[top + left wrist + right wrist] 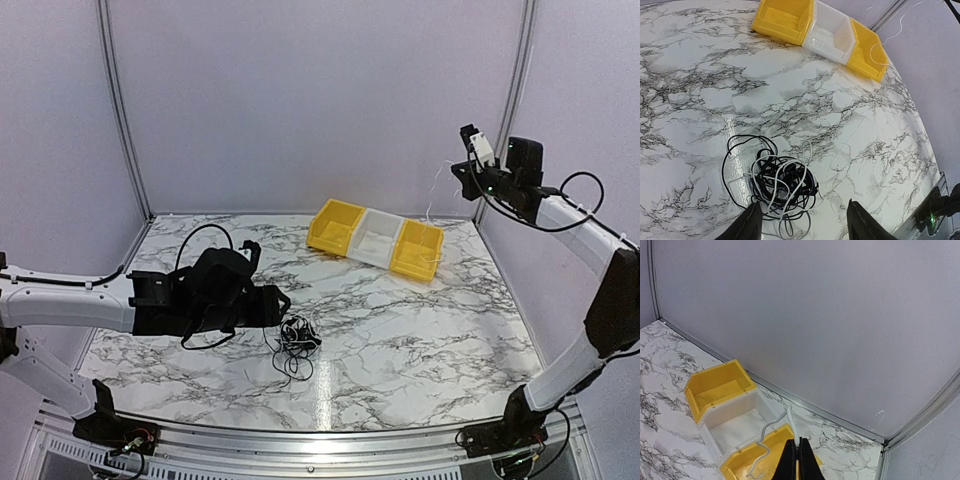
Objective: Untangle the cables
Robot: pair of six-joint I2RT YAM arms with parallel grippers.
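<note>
Tangle: the cables (297,340) lie in a knotted heap of black and whitish loops on the worktop (420,310), well apart from the bin row (330,238), on its near side towards the arm bases.
Left jaws: released and spread wide, well above the worktop. In the left wrist view the heap sits between the fingertips (751,225) and just ahead of them, its nearest loops at the left tip.
Right jaws: clenched on a white strand (790,422), held high above the bin row, the loose end dangling over the bins.
Risk, left: closing down in the heap would likely catch several loops at once and pull the knot tighter, or drag the whole heap.
Risk, right: the thin strand may slip from the pinch, or fall outside the bin row on release.
</note>
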